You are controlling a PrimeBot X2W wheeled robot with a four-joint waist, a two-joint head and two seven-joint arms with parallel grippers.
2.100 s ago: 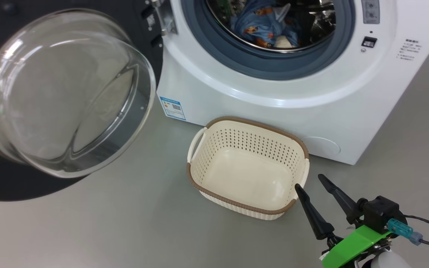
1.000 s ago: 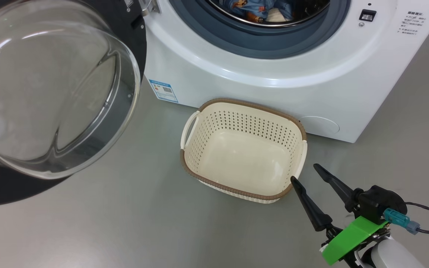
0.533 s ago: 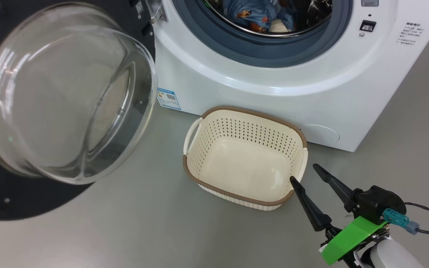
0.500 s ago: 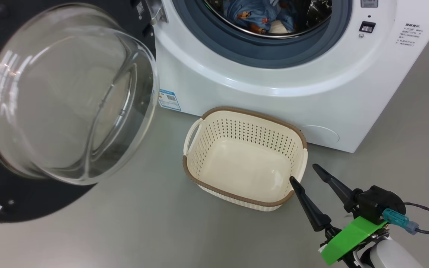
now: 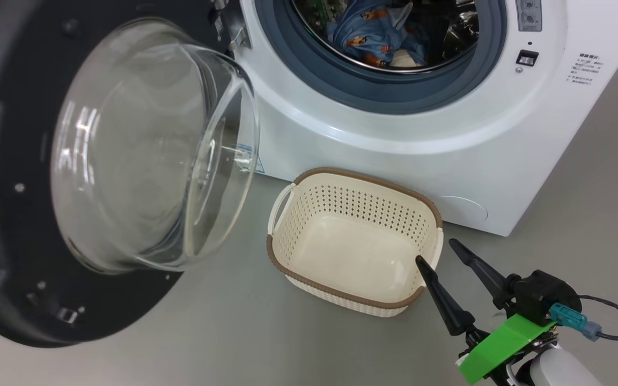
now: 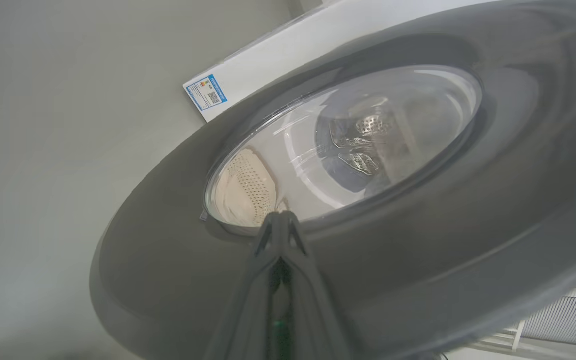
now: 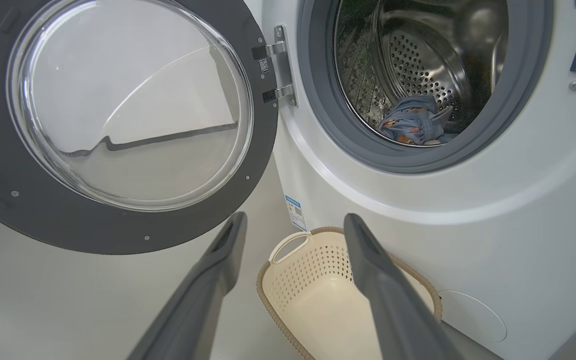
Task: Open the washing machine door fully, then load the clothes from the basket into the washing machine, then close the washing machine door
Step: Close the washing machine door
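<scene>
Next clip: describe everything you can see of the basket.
The basket is cream-white perforated plastic, rounded-rectangular, with a brown woven rim and a loop handle at each short end. It stands upright and empty on the grey floor, close before the washing machine, under its drum opening; whether they touch is unclear. The open right gripper hangs at its near right corner, one tip overlapping the rim in the head view; contact cannot be told.

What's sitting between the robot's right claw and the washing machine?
The empty basket stands on the floor between the right claw and the washing machine, as the head view shows.
</scene>
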